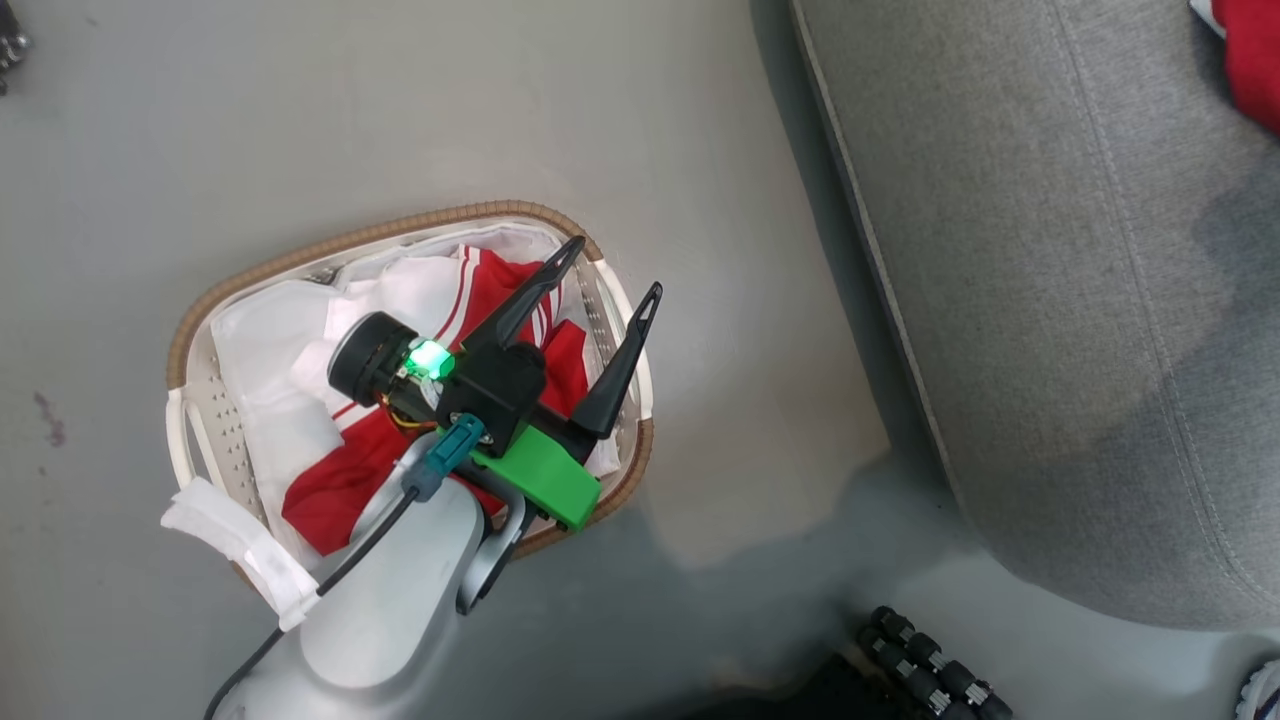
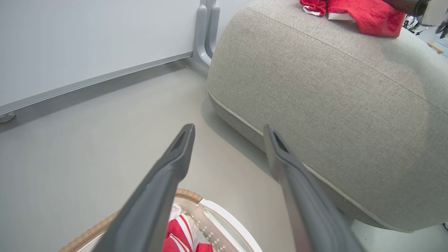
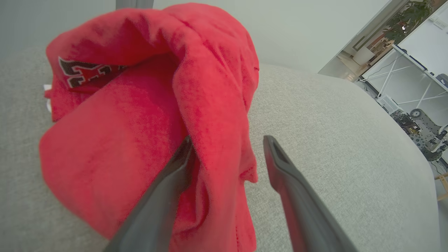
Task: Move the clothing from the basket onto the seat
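Because the right gripper (image 3: 228,140) holds its fingers spread apart, clamping nothing, with a fold of the red garment (image 3: 122,140) lying against one finger on the seat (image 3: 332,140), a withdrawal could snag the cloth and drag it off the cushion. Above the basket (image 1: 300,250), the left gripper (image 1: 616,265) hovers with fingers released and empty; descending near the rim risks pinching the white liner (image 1: 270,350) instead of the clothing (image 1: 340,490) inside. The right wrist view gives the cloth-on-finger contact; the head view supplies the basket's contents.
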Controlling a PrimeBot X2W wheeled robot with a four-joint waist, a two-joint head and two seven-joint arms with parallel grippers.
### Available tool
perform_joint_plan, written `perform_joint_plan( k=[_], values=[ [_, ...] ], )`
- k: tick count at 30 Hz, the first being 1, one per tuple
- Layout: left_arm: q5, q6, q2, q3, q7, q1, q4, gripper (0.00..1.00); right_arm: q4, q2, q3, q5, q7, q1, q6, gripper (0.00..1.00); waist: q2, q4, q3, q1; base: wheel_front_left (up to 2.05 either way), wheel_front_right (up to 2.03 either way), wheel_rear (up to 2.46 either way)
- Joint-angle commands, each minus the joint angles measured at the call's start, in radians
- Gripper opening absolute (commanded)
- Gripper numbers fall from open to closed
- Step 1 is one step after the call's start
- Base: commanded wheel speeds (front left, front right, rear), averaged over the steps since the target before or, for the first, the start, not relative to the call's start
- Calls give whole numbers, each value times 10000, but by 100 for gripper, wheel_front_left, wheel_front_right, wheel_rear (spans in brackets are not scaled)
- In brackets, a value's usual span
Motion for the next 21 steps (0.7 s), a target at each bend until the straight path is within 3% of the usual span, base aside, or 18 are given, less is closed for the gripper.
perform_joint_plan(
  k=[1,5,18,21],
  values=[
    [-80,-31,-43,71,-9,150,5,100,-114,-6,8,-84,-5,264,-14,100,-1,42,-333,-1,0,0,0],
    [-160,-32,-192,220,-9,412,-37,100,-480,122,126,-64,-5,976,-14,100,-1,199,-963,-1,0,0,0],
    [-547,-33,-812,1244,-9,1604,-175,100,-1245,-391,927,-96,-5,1773,-14,100,-1,1160,-3489,-1,0,0,0],
    [-646,-33,-956,1687,-9,2022,-165,100,-1262,-170,1311,-144,-4,1840,-14,100,-1,1411,-4116,-1,0,0,0]
  ],
)
